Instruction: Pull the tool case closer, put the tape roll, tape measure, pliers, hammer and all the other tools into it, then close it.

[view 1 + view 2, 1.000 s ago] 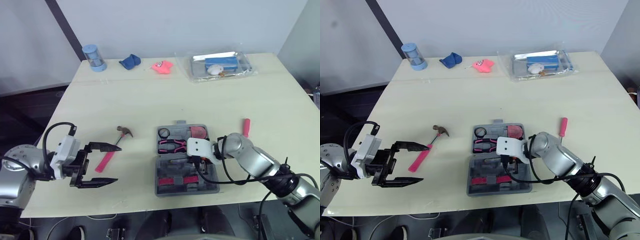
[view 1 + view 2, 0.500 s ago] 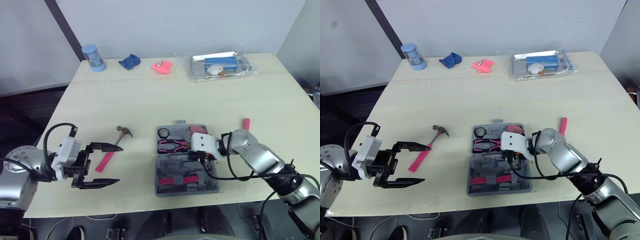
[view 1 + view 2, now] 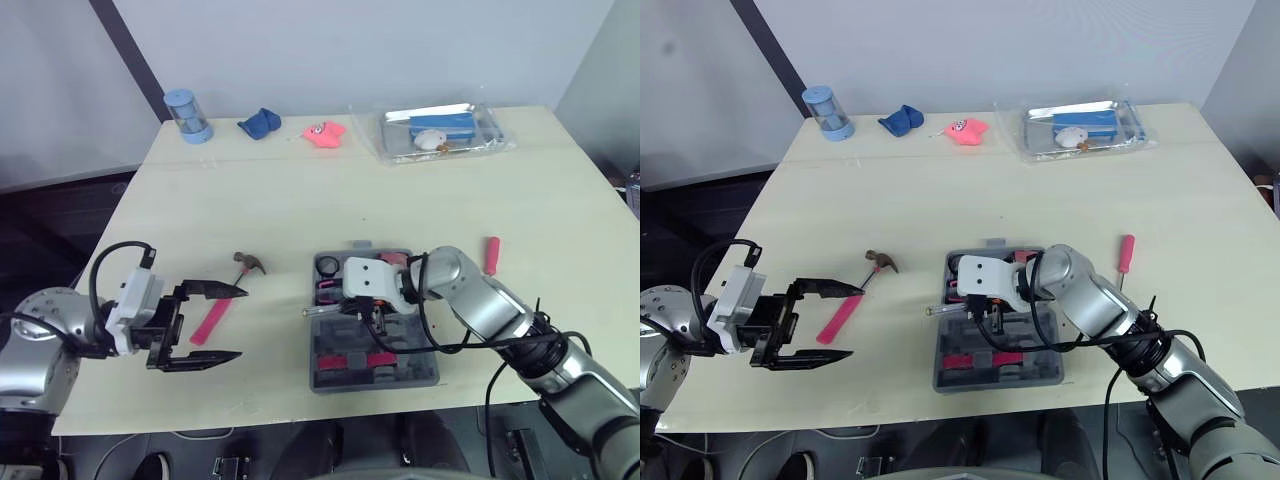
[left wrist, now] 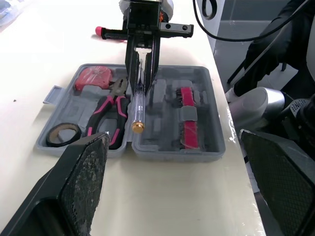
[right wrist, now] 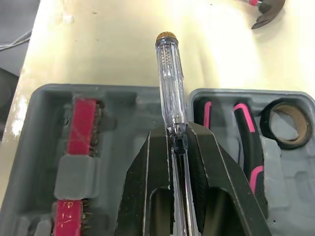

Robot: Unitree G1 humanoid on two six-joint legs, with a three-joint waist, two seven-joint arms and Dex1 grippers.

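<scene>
Right claw [image 5: 174, 132] is closed on a clear screwdriver [image 5: 170, 83], gripped at the shaft end of its handle. Compared with half a second ago, this claw is seen shifted from the far-right part of the case [image 3: 400, 376] to the middle, above the hinge line. The screwdriver is held roughly level and points left, its brass cap just past the left edge of the case.

Left claw [image 3: 241, 323] is open and holds nothing. It is unchanged in place, well above the counter [image 3: 300, 190] at the near left, just beside the hammer [image 3: 209, 324].

Case lies open near the front edge. In the far half are seated the tape roll [image 4: 63, 133], pliers [image 4: 110, 115] and tape measure [image 4: 93, 77]. Hammer is on the counter left of the case. A pink screwdriver [image 3: 491, 254] is on the counter to the right of it.

Judgement: the clear screwdriver is being lined up for a slot and is not yet released. Hammer and pink screwdriver remain to be loaded, so closing is some way off.
</scene>
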